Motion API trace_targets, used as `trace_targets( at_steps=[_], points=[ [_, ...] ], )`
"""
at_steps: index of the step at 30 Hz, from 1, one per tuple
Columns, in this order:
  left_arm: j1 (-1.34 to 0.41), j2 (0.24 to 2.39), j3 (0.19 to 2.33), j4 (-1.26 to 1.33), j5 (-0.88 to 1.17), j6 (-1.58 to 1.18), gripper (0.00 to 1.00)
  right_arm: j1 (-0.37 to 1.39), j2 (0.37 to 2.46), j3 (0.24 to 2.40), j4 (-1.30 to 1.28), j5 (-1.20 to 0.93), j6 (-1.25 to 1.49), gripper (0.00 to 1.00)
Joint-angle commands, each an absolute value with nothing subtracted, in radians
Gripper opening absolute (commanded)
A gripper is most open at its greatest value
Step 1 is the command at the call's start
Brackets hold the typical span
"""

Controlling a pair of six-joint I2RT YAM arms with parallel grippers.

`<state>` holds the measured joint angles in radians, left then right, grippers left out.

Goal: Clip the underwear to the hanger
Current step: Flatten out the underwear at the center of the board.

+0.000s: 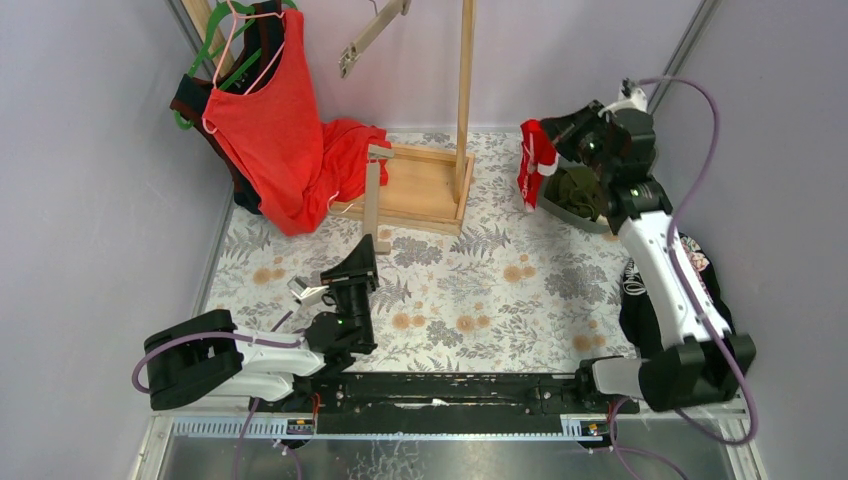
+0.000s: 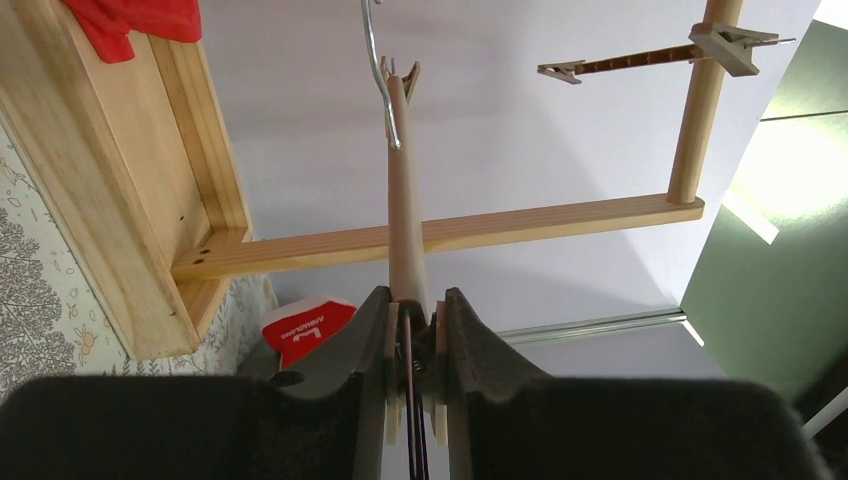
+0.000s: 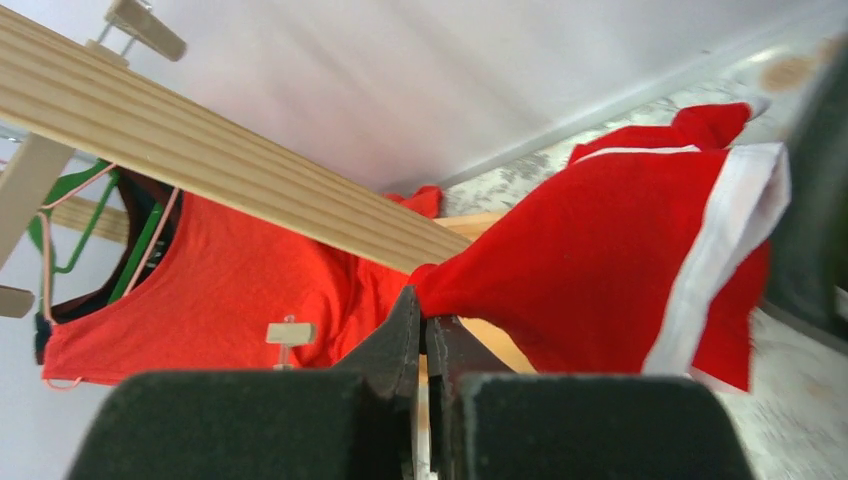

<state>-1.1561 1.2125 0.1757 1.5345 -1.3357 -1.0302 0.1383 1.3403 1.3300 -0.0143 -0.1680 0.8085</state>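
Could drop red briefs at 1 o'clock from thin pinched-shut hold of right tool, or twist hanger clamped in left tool at 9 o'clock

Left arm, right arm: white shells, black joints, lilac cables, green indicator lights.

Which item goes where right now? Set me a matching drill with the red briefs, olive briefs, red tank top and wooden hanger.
1. red briefs
2. olive briefs
3. red tank top
4. wooden hanger

A. gripped in the left claw
B. hung up at far left
C. pinched in the right claw
D. lying unheld at far right

Pairs: 1-C, 2-D, 3-B, 4-A
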Motion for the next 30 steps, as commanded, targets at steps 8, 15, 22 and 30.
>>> trace_targets(
  at_steps=[8, 15, 22, 30],
  points=[
    [-1.161, 1.23, 0.167, 1.597, -1.373, -1.017, 0.0, 0.14, 1.011, 1.038, -0.147, -0.011, 0.756, 0.0],
    [-1.16, 1.211, 0.163, 1.597, -1.38, -1.013, 0.0, 0.143, 0.977, 0.827, 0.341, 0.063, 0.966, 0.0],
    [-1.161, 1.179, 0.154, 1.598, -1.395, -0.985, 0.0, 0.163, 1.206, 0.89, 0.679, 0.073, 1.118, 0.0],
    [-1.161, 1.177, 0.158, 1.598, -1.405, -0.972, 0.0, 0.198, 1.257, 0.946, 0.842, 0.174, 1.096, 0.0]
  ],
)
